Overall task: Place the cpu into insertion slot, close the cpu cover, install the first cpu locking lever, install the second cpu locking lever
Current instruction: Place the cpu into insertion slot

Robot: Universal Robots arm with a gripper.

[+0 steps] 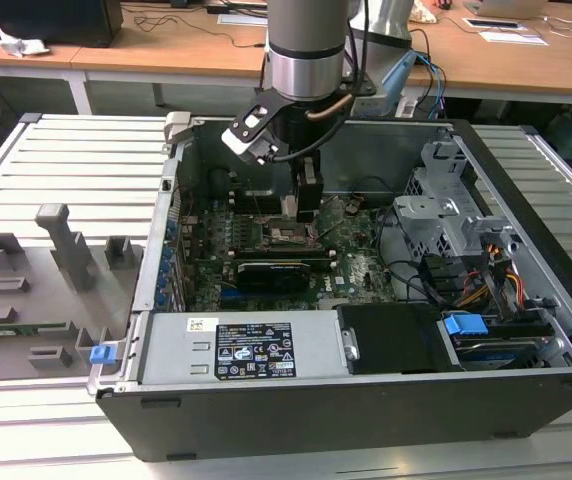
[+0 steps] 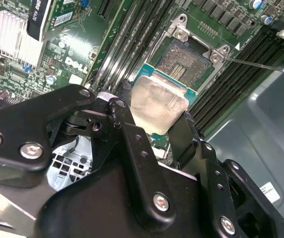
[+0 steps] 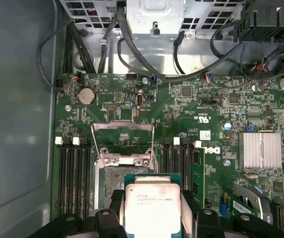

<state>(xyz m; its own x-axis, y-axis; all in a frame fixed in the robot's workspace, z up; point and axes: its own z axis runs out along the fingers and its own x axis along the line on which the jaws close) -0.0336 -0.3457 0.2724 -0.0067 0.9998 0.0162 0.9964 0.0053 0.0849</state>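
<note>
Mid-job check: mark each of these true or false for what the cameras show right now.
1. The fingers grip the chip. True.
2. The chip is already seated in the socket. False: in both wrist views the socket's contacts lie bare and the chip sits between the fingers.
3. The cover is shut over the socket. False: in the first wrist view it stands swung open, leaving the socket exposed.
4. A long black card is plugged into the board near the socket. True, as seen in the exterior view.
</note>
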